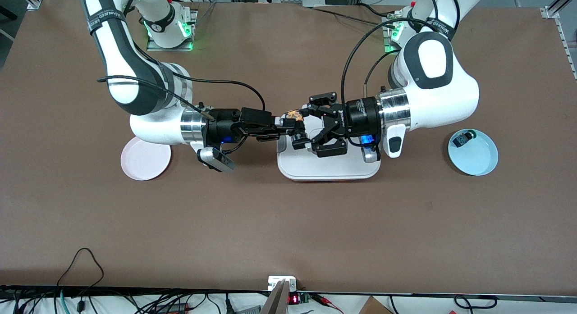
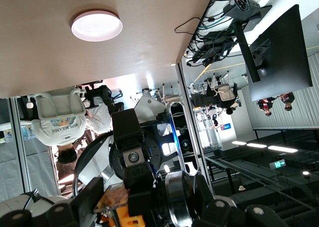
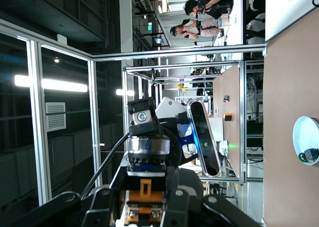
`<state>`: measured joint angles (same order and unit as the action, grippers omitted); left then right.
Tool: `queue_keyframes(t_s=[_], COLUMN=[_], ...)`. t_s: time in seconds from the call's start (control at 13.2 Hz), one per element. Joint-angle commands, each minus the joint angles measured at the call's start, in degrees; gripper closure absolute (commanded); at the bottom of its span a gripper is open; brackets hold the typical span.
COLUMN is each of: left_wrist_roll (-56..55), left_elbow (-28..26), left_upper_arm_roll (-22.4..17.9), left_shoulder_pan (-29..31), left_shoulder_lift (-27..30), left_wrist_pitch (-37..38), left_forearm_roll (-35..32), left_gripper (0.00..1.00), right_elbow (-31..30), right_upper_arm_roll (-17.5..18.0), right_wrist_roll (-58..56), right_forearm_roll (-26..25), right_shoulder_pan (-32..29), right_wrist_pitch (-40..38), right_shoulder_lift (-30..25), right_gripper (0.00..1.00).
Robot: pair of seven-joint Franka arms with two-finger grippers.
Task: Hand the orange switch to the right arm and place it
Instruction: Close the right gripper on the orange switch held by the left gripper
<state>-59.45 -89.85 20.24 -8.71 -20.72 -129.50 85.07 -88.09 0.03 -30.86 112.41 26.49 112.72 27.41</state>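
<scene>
The orange switch [image 1: 294, 117] hangs in the air over the white tray [image 1: 329, 167] in the middle of the table, with both grippers on it. My left gripper [image 1: 303, 128] holds it by its two ends, jaws wide apart. My right gripper [image 1: 285, 124] comes from the right arm's end and is shut on the orange-yellow rear block. In the right wrist view the block [image 3: 144, 203] sits between the two black fingers of the right gripper [image 3: 145, 199]. In the left wrist view the switch [image 2: 117, 207] lies across the left gripper [image 2: 144, 212], its silver ring beside the block.
A pink plate [image 1: 145, 160] lies below the right arm's wrist, toward that arm's end of the table. A light blue plate [image 1: 475, 158] at the left arm's end holds a black-and-blue switch with a green cap [image 1: 462, 138]. Brown table surface stretches toward the front camera.
</scene>
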Motion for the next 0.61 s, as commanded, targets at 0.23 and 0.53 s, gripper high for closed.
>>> queue_keyframes(t_s=[0.23,0.53], left_wrist_roll=[-0.05,-0.58], left_elbow=[1.26,1.26], left_upper_arm_roll=[0.07,0.07], left_shoulder_pan=[0.01,0.71], left_shoulder_lift=[-0.55,-0.47], left_wrist_pitch=[-0.23,-0.05], left_forearm_roll=[0.18,1.06], left_gripper=[0.98,0.6], right_elbow=[1.25,1.25], right_upper_arm_roll=[-0.12,-0.12], right_wrist_roll=[-2.98,-3.68], right_forearm_roll=[0.88,0.97], right_shoulder_pan=[0.58,0.58], right_wrist_pitch=[-0.57,-0.57], right_shoulder_lift=[0.98,0.98], right_gripper=[0.8,0.81])
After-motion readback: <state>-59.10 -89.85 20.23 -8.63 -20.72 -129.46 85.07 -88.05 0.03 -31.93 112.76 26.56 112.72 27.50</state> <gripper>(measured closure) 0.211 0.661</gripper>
